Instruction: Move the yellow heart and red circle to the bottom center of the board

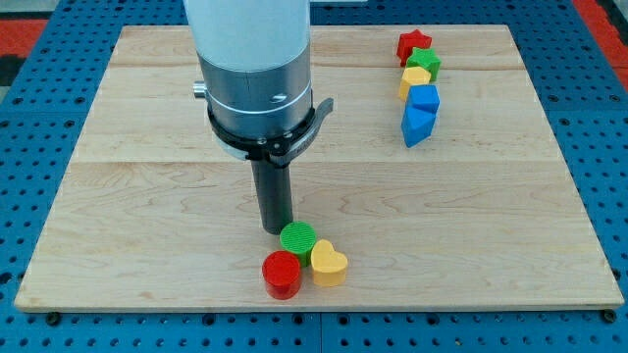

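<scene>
Three task blocks, green circle, red circle (pixel 282 274) and yellow heart (pixel 329 263), lie just below my bare tip (pixel 274 229).

Your arm (pixel 250 39) shows as a broad cylinder, white at the top and pale grey metal lower down. On that metal part you can see a small round mark and a little stud on the view's left side. Beneath it sits a black clamp ring (pixel 267 132) with a lug jutting to the view's right. A straight dark rod (pixel 274 191) hangs below, ending in my tip (pixel 274 229).
</scene>
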Available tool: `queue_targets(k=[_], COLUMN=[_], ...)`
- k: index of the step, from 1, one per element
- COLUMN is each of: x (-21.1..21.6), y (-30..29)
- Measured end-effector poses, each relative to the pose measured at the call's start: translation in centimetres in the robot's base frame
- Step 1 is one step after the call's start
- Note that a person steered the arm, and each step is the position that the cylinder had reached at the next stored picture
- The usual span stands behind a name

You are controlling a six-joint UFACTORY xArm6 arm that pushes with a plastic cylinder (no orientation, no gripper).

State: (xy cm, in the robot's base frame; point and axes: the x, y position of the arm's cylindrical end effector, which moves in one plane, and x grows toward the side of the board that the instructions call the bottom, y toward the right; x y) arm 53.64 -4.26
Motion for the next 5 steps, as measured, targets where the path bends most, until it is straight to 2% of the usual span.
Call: queue_targets(k=[2,4,5], x=[0.6,0.1,-4.3], y=[1.2,11.5,13.5])
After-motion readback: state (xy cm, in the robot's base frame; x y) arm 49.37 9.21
